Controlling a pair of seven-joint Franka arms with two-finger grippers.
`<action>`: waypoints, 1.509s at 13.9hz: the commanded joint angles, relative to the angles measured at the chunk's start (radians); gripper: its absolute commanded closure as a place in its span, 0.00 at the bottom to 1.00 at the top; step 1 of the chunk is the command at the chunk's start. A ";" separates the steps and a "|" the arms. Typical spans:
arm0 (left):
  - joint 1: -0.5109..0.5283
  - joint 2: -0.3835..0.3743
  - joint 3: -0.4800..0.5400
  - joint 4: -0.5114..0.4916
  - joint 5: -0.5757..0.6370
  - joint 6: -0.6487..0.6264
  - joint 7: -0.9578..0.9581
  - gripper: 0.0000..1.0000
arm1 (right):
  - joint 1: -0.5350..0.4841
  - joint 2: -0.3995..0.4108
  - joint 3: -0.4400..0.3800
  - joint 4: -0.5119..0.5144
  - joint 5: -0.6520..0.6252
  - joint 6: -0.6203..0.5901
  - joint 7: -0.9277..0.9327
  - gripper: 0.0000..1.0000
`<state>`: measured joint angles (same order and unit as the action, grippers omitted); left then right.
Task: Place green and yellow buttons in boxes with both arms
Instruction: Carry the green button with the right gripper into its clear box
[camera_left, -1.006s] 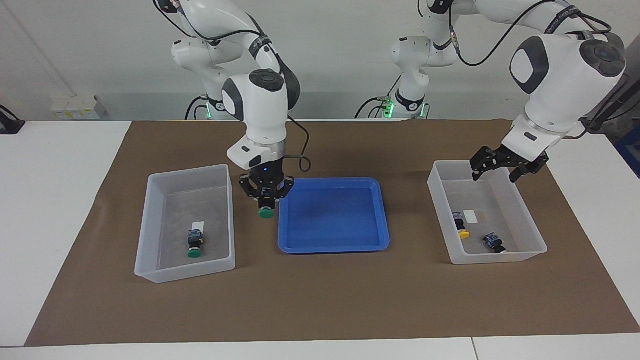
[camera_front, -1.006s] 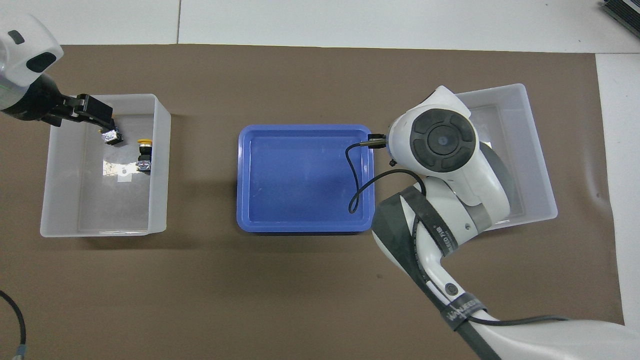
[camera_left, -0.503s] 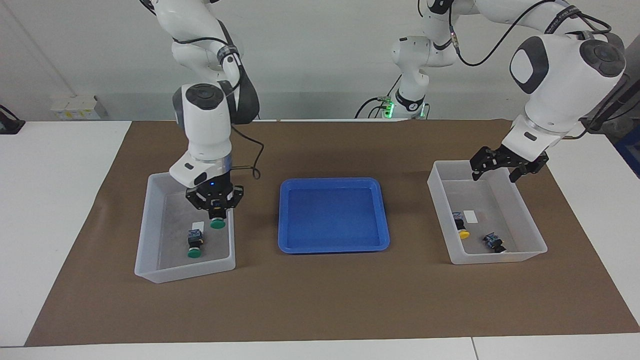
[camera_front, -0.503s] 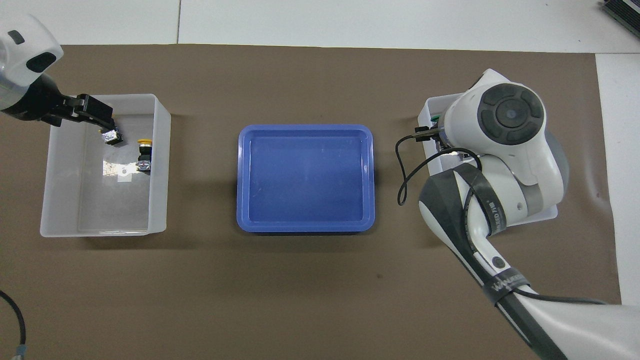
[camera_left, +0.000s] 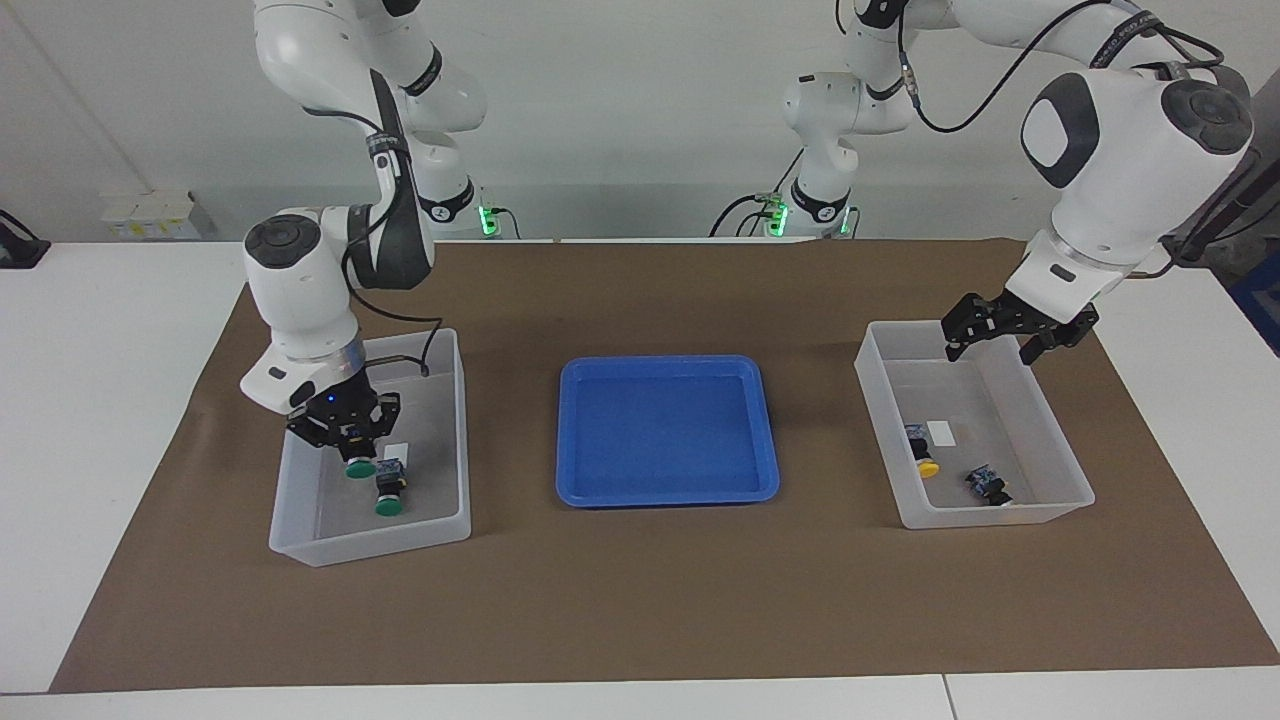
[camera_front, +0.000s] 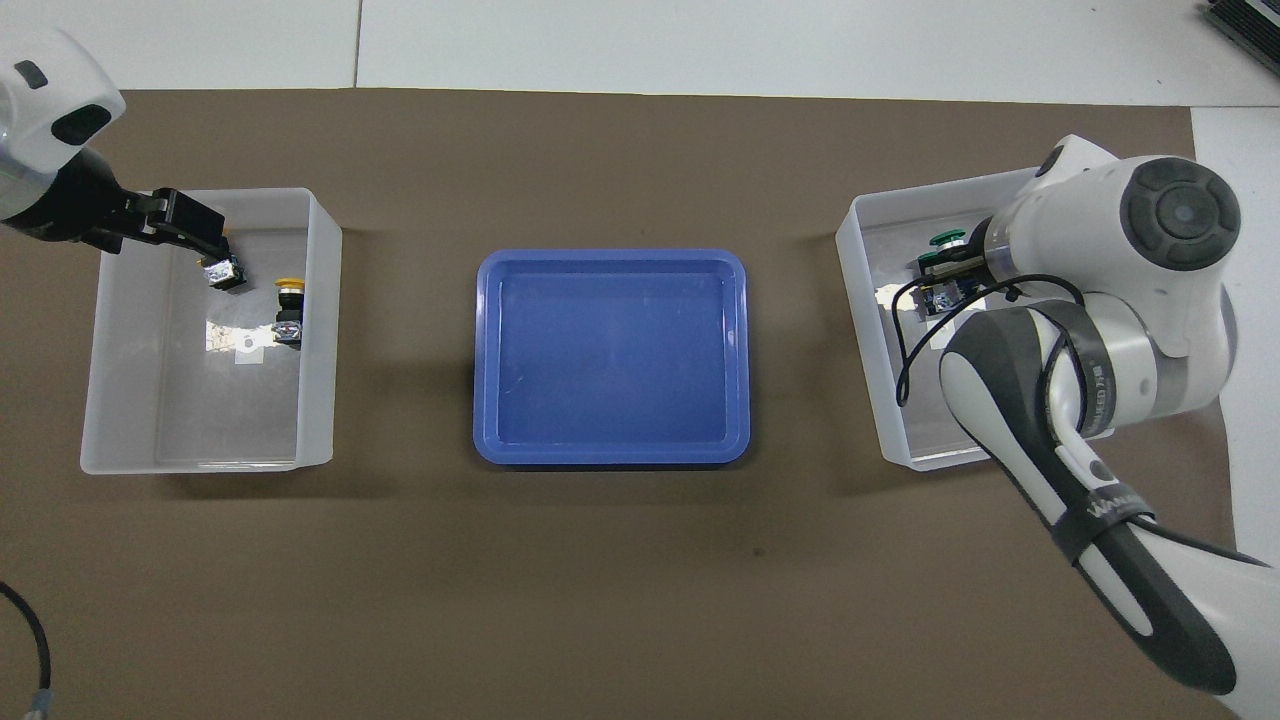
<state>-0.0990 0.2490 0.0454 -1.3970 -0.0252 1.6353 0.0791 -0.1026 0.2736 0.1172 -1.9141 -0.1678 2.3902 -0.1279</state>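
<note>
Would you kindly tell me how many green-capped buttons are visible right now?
2. One green button lies on the floor of the box at the right arm's end; the other green button is held in the right gripper just over that box.

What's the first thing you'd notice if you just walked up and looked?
The right gripper hangs in the box at the right arm's end, shut on a green button, just above another green button on the floor. A blue tray sits mid-table. The left gripper, open, is over the other box, which holds two more buttons, one yellow-capped.
</note>
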 joint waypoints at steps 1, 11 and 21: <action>-0.001 -0.033 0.005 -0.051 -0.009 0.020 -0.002 0.00 | -0.012 0.048 0.013 0.004 0.024 0.066 -0.025 1.00; 0.005 -0.033 0.008 -0.051 -0.004 0.035 0.001 0.00 | -0.019 0.133 0.013 0.030 0.024 0.176 0.033 0.00; 0.002 -0.033 0.010 -0.057 0.001 0.074 0.001 0.00 | 0.055 -0.137 0.019 0.030 0.042 -0.207 0.278 0.00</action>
<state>-0.0960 0.2489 0.0538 -1.4082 -0.0251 1.6805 0.0791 -0.0568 0.1981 0.1314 -1.8595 -0.1602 2.2499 0.0995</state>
